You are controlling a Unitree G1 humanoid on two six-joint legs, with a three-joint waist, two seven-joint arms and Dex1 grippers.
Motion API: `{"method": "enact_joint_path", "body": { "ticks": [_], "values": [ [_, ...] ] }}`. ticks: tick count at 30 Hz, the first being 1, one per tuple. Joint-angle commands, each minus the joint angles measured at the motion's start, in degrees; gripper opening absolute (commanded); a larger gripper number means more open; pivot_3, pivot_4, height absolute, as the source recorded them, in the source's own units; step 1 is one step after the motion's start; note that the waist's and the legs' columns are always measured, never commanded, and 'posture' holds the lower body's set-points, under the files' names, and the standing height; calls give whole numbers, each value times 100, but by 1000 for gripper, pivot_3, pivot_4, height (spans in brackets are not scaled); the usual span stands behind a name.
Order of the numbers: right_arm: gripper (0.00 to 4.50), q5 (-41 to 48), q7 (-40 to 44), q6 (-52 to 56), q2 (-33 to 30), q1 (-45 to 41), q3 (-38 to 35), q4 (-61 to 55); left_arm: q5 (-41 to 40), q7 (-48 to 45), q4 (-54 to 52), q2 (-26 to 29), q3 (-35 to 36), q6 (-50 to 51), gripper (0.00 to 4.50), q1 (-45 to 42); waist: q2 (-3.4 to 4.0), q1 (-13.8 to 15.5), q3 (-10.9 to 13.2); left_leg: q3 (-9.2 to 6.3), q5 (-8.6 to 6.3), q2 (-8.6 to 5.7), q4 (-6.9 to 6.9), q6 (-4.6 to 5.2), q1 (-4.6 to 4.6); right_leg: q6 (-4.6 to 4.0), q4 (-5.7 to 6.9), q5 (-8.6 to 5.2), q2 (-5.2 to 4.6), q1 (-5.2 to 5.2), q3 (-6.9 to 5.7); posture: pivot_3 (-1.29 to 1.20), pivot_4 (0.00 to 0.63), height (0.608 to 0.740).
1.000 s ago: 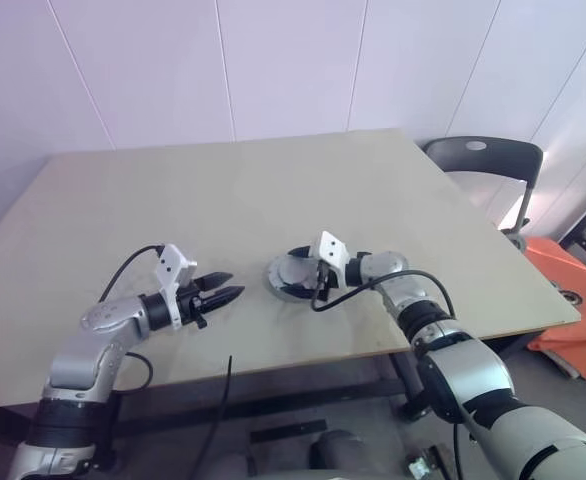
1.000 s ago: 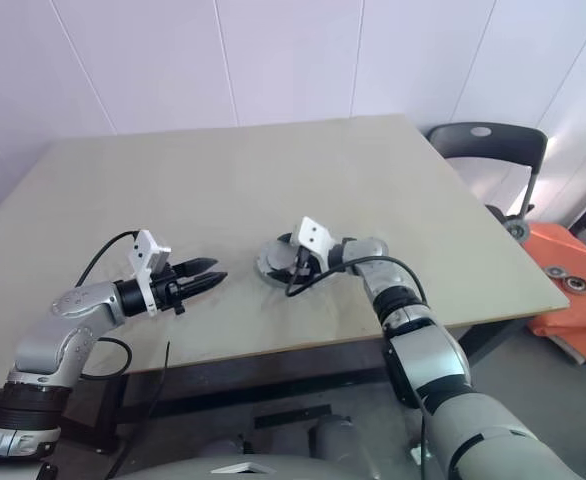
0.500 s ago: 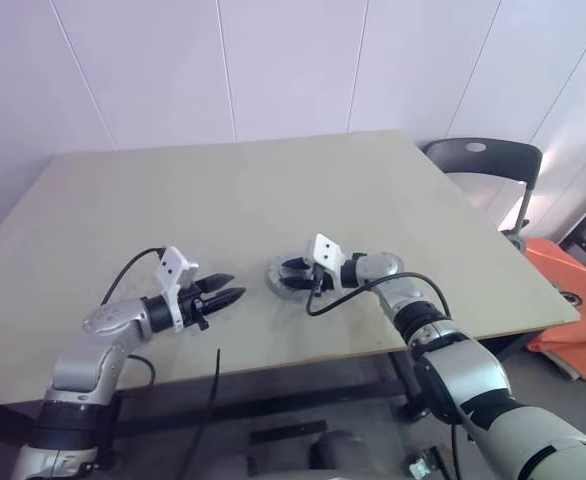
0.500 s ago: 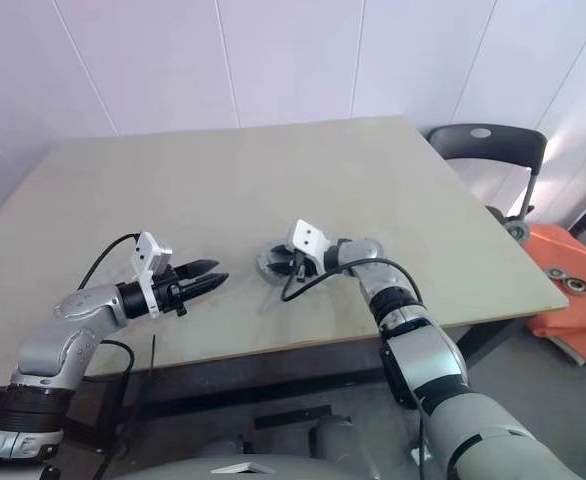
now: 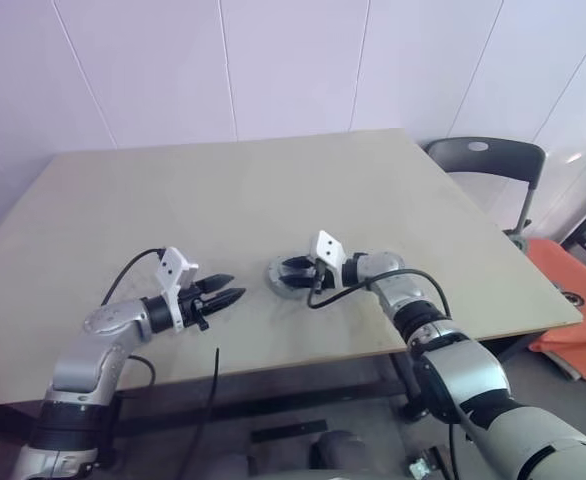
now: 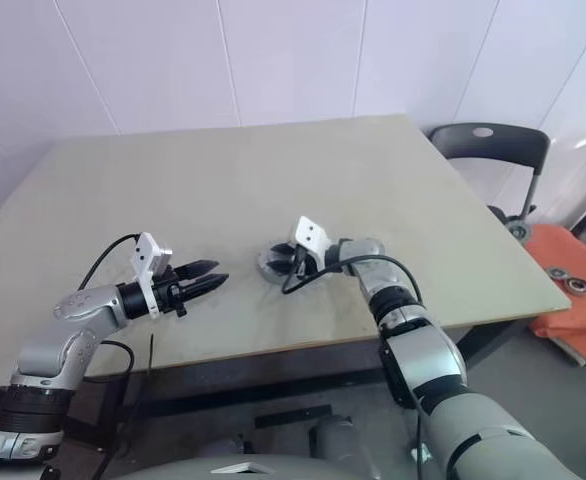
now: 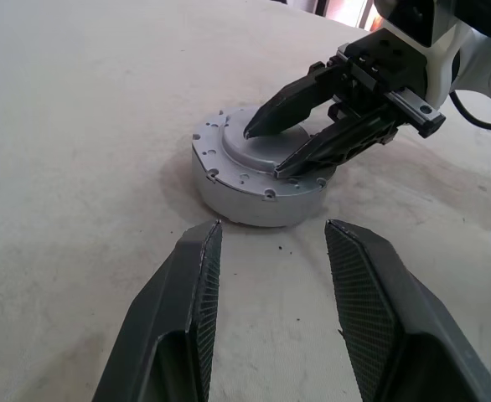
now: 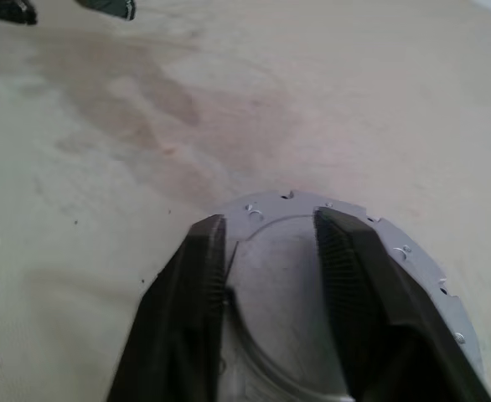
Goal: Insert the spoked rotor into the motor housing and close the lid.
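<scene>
The left gripper (image 7: 266,251) hovers half open and empty, just beside the lid (image 7: 258,176) seated on the tabletop (image 5: 173,200). The right gripper (image 7: 271,146), fingers parted, rests over the lid's raised centre, gripping nothing. Pressing off-centre could tilt or skid it. The lid hides the rotor and housing.

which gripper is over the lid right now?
The right gripper: its open jaws reach over the lid. The left gripper sits open, apart from it, with bare table between.
</scene>
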Motion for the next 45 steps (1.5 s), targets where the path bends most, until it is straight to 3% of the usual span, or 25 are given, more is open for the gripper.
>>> {"method": "enact_joint_path", "body": {
  "ticks": [1, 5, 25, 45],
  "values": [
    [2887, 167, 39, 108, 20, -204, -181, -102, -36, 0, -186, -3, 27, -63, 2119, -68, 0, -5, 0, 0, 0, 0, -2, 0, -1, 1, -3, 1, 0, -1, 0, 0, 0, 740],
    [4255, 100, 197, 178, 13, -135, -121, -171, -35, -8, -170, -9, 26, -66, 2119, -69, 1, -12, 0, 0, -1, 0, -13, 1, -11, 10, -11, 10, 1, -12, 0, 0, 0, 740],
    [4255, 348, 17, 328, 61, -261, -464, -220, -19, -20, -138, -34, -8, -65, 2119, -91, 1, -11, 1, 1, -2, 1, -15, 2, -13, 10, -13, 9, 1, -15, -1, 0, 0, 740],
    [4255, 52, -91, 386, 63, -155, -200, -125, -3, 27, -145, -71, -17, -79, 2119, -82, 2, -12, 2, 1, -2, 0, -16, 2, -19, 11, -14, 9, 1, -21, -1, 0, 0, 740]
  ]
}}
